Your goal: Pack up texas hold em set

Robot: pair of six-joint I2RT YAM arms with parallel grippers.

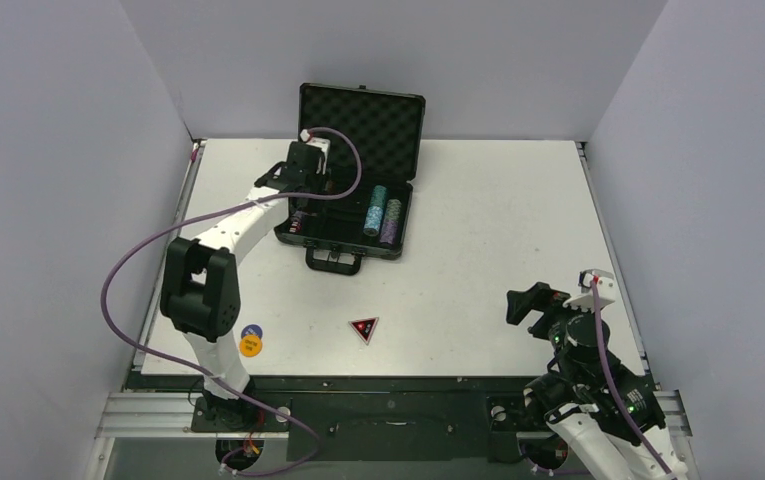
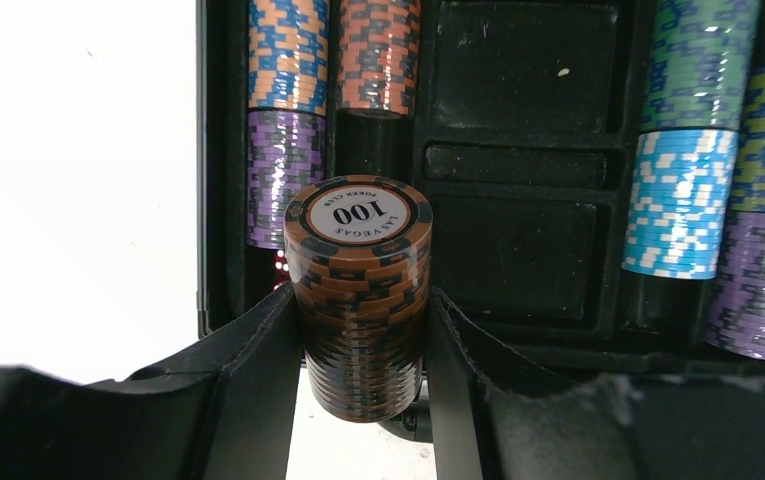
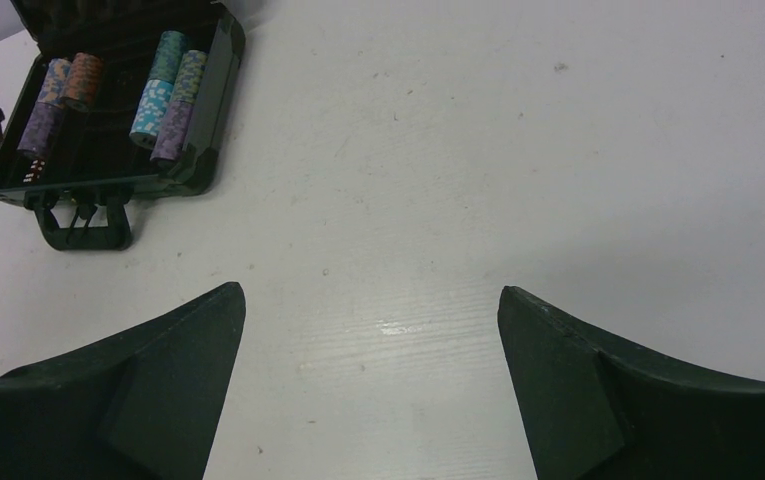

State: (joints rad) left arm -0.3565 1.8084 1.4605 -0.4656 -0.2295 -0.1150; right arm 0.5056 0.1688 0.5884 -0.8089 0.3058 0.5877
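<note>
The white surface (image 1: 498,230) carries an open black briefcase (image 1: 358,247) at the far side, left of centre, its lid upright and its handle pointing toward the near edge. A black-red triangle (image 1: 364,328) lies flat near the middle of the near edge. At near left, a yellow disc (image 1: 250,347) touches a blue disc (image 1: 252,330) just beyond it.

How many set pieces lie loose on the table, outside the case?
3: a yellow disc and a blue disc together beside the left arm, and a black-red triangle near centre front. The arm may hide more.
</note>
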